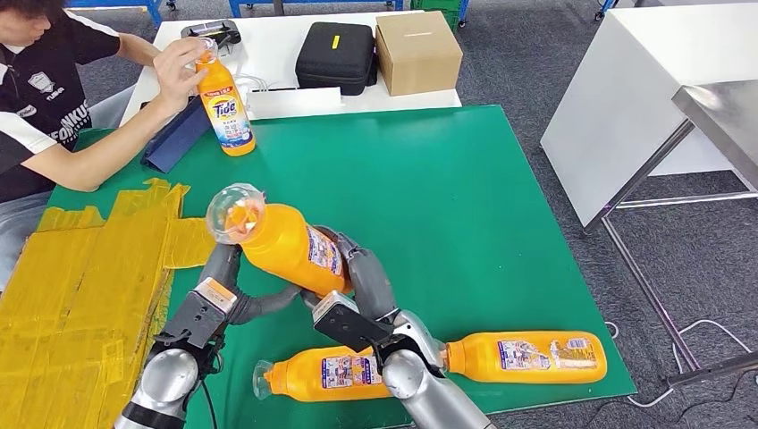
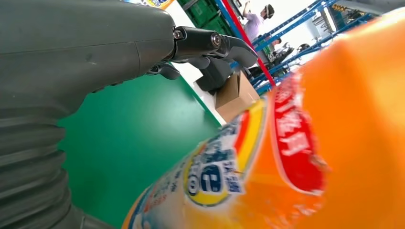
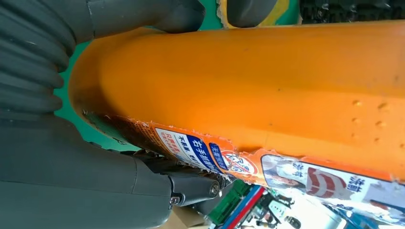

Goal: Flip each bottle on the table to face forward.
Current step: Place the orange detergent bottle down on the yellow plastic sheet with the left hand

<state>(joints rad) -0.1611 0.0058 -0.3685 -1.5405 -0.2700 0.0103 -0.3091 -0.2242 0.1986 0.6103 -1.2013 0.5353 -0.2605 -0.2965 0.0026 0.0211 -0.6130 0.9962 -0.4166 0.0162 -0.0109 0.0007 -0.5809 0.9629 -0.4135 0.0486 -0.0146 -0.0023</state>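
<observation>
Above the green mat (image 1: 465, 197), my right hand holds an orange detergent bottle (image 1: 288, 248) at a tilt, its clear cap (image 1: 234, 213) pointing up toward me. My left hand (image 1: 223, 268) is open near the neck. My right hand (image 1: 366, 279) grips its base end. The left wrist view has the bottle's front label (image 2: 215, 176) close against my left hand (image 2: 71, 57). In the right wrist view the bottle (image 3: 248, 81) lies between the thumb and fingers of my right hand (image 3: 71, 167). Two more orange bottles (image 1: 326, 371) (image 1: 527, 356) lie flat at the mat's near edge.
At the far left a seated person holds an upright Tide bottle (image 1: 228, 103) by its cap. Yellow tape (image 1: 89, 277) covers the mat's left side. A black case (image 1: 335, 54) and a cardboard box (image 1: 418, 49) sit on the white table behind. A white table (image 1: 644, 80) stands right.
</observation>
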